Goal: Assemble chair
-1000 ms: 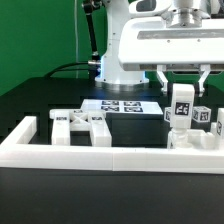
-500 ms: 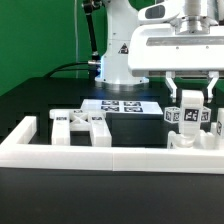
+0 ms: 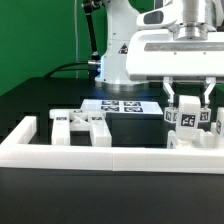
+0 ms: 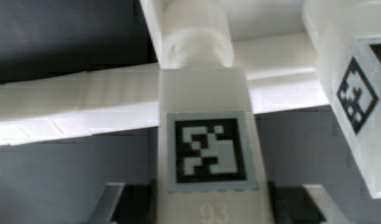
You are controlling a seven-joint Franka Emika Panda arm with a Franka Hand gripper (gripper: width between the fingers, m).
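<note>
While the claw (image 3: 188, 104) clamps one tagged piece (image 3: 184, 122), loose parts (image 3: 80, 125) lie inside the frame (image 3: 110, 155).

A plain green backdrop wall (image 3: 40, 35) fills the rear on the exterior view's left, with a thin pale vertical line down it. Below it spreads a flat matte black table top (image 3: 35, 100), evenly lit, with a faint grey sheen. A thin black cable (image 3: 62, 68) curves along the table's far edge. A long white blocky border frame (image 3: 110, 152) runs across the front and turns back at its left end. The thin flat white marker board (image 3: 122, 104) lies on the table behind it. In the wrist view the table (image 4: 62, 40) is a dark blur.
</note>
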